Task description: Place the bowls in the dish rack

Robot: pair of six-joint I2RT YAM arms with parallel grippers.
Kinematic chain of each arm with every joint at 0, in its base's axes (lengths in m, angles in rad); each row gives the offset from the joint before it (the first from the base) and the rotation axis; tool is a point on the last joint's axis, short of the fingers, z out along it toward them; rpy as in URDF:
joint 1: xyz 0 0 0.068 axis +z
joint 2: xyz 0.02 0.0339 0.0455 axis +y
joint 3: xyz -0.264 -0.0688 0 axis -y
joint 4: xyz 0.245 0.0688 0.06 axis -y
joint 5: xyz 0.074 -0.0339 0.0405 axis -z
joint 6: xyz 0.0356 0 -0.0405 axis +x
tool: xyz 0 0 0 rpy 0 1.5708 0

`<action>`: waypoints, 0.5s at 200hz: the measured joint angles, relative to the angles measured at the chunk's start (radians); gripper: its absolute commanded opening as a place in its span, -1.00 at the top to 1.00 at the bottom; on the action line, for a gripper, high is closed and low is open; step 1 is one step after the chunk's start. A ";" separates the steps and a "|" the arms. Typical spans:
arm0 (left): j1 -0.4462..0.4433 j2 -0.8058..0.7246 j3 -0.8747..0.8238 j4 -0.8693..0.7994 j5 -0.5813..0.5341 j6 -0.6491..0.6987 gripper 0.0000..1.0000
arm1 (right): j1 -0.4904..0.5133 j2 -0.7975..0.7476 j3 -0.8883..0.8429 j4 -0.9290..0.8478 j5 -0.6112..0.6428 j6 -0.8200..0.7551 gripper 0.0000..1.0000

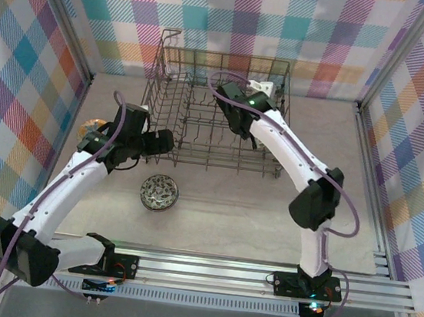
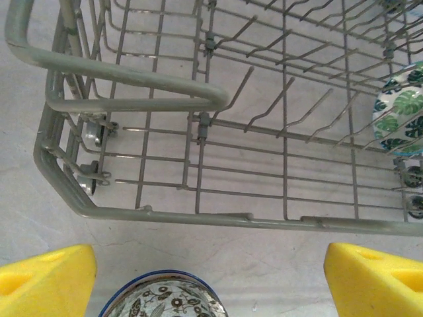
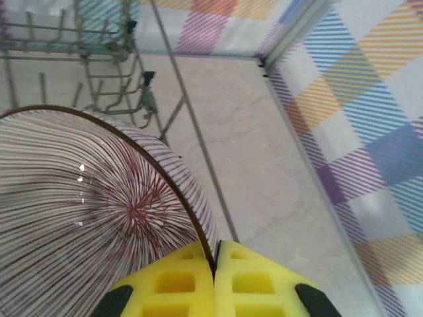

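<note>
My left hand [image 2: 210,274] hangs wide open and empty above the pale desk [image 1: 228,215], by the left near corner of the grey wire dish rack [image 2: 132,72]. The dark floral glazed ceramic bowl [image 1: 159,192] sits upright on the desk near the rack. It looks stiff, slick and chippable, so I judge a rim pinch best. My right hand [image 3: 215,264] is clamped on the rim of a red-striped ceramic bowl [image 3: 79,218] over the rack.

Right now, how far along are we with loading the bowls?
Done: one green-leaf bowl sits in the dish rack. In hand: the right hand is shut on the rim of a striped bowl, over the rack. Left: a floral bowl on the table below the open left hand, ungripped, and another bowl beside the left arm.
</note>
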 measured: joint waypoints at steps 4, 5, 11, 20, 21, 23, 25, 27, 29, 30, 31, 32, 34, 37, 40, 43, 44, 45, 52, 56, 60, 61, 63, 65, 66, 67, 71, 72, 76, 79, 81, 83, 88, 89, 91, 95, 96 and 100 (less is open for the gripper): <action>0.007 0.007 0.003 0.000 0.010 0.003 -0.78 | 0.002 0.023 0.033 -0.029 0.012 0.017 1.00; 0.010 0.010 0.004 0.000 0.012 0.005 -0.78 | 0.003 0.026 0.039 -0.034 0.013 0.021 1.00; 0.020 0.021 0.010 0.000 0.026 0.011 -0.79 | 0.005 0.058 0.087 -0.078 0.029 0.045 1.00; 0.034 0.039 0.019 0.000 0.043 0.018 -0.79 | 0.009 0.098 0.144 -0.129 0.046 0.073 1.00; 0.035 0.042 0.021 0.000 0.046 0.019 -0.79 | 0.010 0.100 0.147 -0.133 0.047 0.075 1.00; 0.038 0.045 0.023 0.000 0.048 0.020 -0.79 | 0.010 0.107 0.157 -0.142 0.051 0.081 1.00; 0.042 0.050 0.026 0.000 0.052 0.022 -0.79 | 0.011 0.114 0.165 -0.150 0.053 0.086 1.00; 0.045 0.054 0.029 -0.001 0.055 0.024 -0.79 | 0.011 0.119 0.172 -0.158 0.057 0.090 1.00; 0.048 0.058 0.032 -0.001 0.058 0.026 -0.79 | 0.012 0.123 0.175 -0.163 0.060 0.092 1.00; 0.048 0.060 0.033 -0.001 0.059 0.026 -0.79 | 0.012 0.127 0.179 -0.167 0.060 0.095 1.00; 0.049 0.061 0.034 0.000 0.060 0.027 -0.79 | 0.013 0.129 0.180 -0.170 0.061 0.096 1.00; 0.051 0.064 0.036 0.000 0.062 0.029 -0.79 | 0.013 0.131 0.182 -0.174 0.063 0.099 1.00; 0.054 0.066 0.038 0.000 0.064 0.032 -0.79 | 0.014 0.133 0.184 -0.179 0.065 0.101 1.00; 0.058 0.072 0.043 0.000 0.070 0.034 -0.79 | 0.016 0.138 0.187 -0.189 0.067 0.107 1.00; 0.062 0.078 0.046 0.000 0.074 0.037 -0.79 | 0.016 0.142 0.189 -0.197 0.069 0.111 1.00; 0.065 0.082 0.051 -0.001 0.078 0.039 -0.79 | 0.017 0.144 0.189 -0.205 0.071 0.114 1.00; 0.066 0.083 0.051 -0.001 0.078 0.040 -0.79 | 0.017 0.145 0.189 -0.206 0.071 0.114 1.00; 0.067 0.084 0.052 -0.001 0.079 0.041 -0.79 | 0.018 0.146 0.189 -0.209 0.071 0.115 1.00; 0.074 0.095 0.061 -0.001 0.084 0.046 -0.79 | 0.019 0.148 0.189 -0.223 0.071 0.118 1.00; 0.079 0.100 0.066 -0.002 0.089 0.050 -0.79 | 0.020 0.148 0.189 -0.229 0.071 0.119 1.00; 0.084 0.104 0.071 -0.004 0.090 0.056 -0.79 | 0.022 0.148 0.189 -0.235 0.071 0.121 1.00; 0.084 0.105 0.072 -0.004 0.091 0.056 -0.79 | 0.022 0.148 0.189 -0.236 0.071 0.121 1.00; 0.085 0.106 0.075 -0.005 0.092 0.060 -0.79 | 0.023 0.148 0.190 -0.239 0.072 0.122 1.00; 0.087 0.108 0.077 -0.006 0.092 0.062 -0.79 | 0.023 0.148 0.190 -0.241 0.073 0.123 1.00; 0.088 0.109 0.079 -0.008 0.092 0.063 -0.79 | 0.023 0.148 0.191 -0.242 0.074 0.124 1.00; 0.089 0.109 0.080 -0.008 0.092 0.064 -0.79 | 0.023 0.148 0.191 -0.244 0.074 0.125 1.00; 0.092 0.111 0.085 -0.012 0.094 0.068 -0.79 | 0.024 0.148 0.193 -0.248 0.076 0.125 1.00; 0.092 0.111 0.086 -0.012 0.094 0.069 -0.79 | 0.024 0.148 0.193 -0.249 0.077 0.126 1.00; 0.095 0.113 0.091 -0.016 0.095 0.073 -0.79 | 0.024 0.148 0.194 -0.251 0.078 0.127 1.00; 0.097 0.113 0.095 -0.021 0.095 0.077 -0.79 | 0.024 0.148 0.194 -0.253 0.079 0.129 1.00; 0.098 0.113 0.098 -0.024 0.095 0.081 -0.79 | 0.024 0.148 0.194 -0.254 0.079 0.130 1.00; 0.098 0.113 0.101 -0.027 0.095 0.083 -0.79 | 0.024 0.148 0.194 -0.254 0.079 0.132 1.00; 0.101 0.113 0.107 -0.030 0.094 0.090 -0.80 | 0.024 0.148 0.194 -0.256 0.079 0.134 1.00; 0.101 0.113 0.110 -0.031 0.094 0.092 -0.80 | 0.024 0.148 0.194 -0.256 0.079 0.134 1.00; 0.103 0.113 0.113 -0.033 0.093 0.094 -0.80 | 0.024 0.148 0.194 -0.257 0.079 0.134 1.00; 0.104 0.113 0.119 -0.037 0.090 0.100 -0.80 | 0.024 0.148 0.194 -0.258 0.079 0.136 1.00; 0.104 0.113 0.120 -0.038 0.090 0.101 -0.80 | 0.024 0.148 0.194 -0.259 0.079 0.136 1.00; 0.106 0.114 0.128 -0.042 0.085 0.108 -0.80 | 0.024 0.148 0.194 -0.259 0.079 0.136 1.00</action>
